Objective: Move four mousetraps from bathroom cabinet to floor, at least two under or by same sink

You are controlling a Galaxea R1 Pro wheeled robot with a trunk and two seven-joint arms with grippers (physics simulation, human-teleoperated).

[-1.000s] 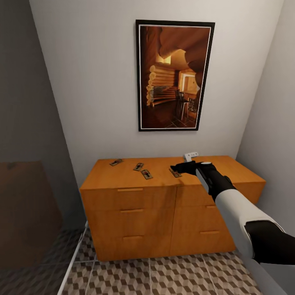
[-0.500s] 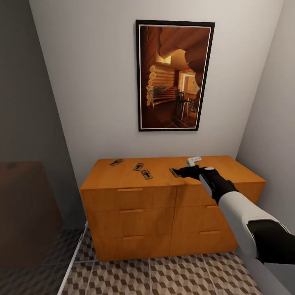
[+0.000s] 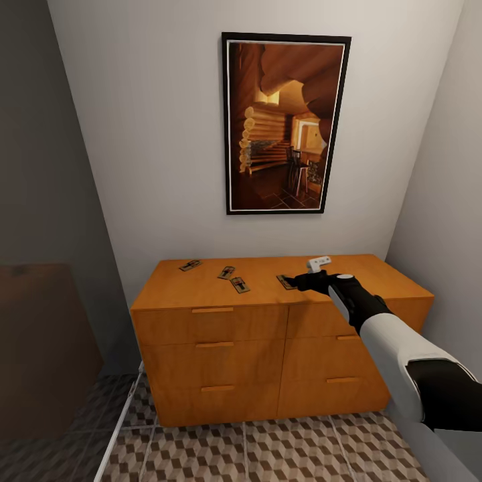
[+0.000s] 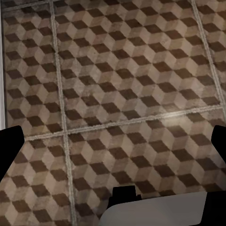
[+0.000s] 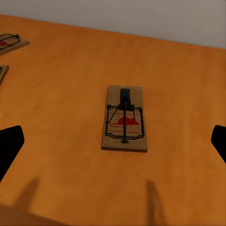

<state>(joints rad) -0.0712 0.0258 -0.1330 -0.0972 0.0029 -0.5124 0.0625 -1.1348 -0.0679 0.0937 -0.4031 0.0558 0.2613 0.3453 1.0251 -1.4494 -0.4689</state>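
- Four mousetraps lie flat on top of the cabinet (image 3: 268,335), none on the bathroom floor (image 4: 117,94) yet; three sit toward the cabinet's left-centre: far-left mousetrap (image 3: 189,266), middle mousetrap (image 3: 226,272), third mousetrap (image 3: 239,285); the fourth, the target mousetrap (image 5: 124,118), is well apart from them, right of centre.
- Right gripper (image 3: 294,278) hangs just over the cabinet top w/ the target mousetrap directly ahead of it and between the finger lines; fingers (image 5: 9,148) spread wide at both edges of the right wrist view, so it's open and empty, not touching the board yet.
- Key relation: the trap's long axis runs roughly along the gripper's approach direction, so the jaws would close across its short width; prob. needs only a short advance and drop, little wrist turn.
- Right arm clearly nearer; left gripper (image 4: 117,141) points down at the tiled floor, fingers wide apart, holding nothing.
- Risk, my guess: board is thin and flat on the wood, so fingertips may skid over it.
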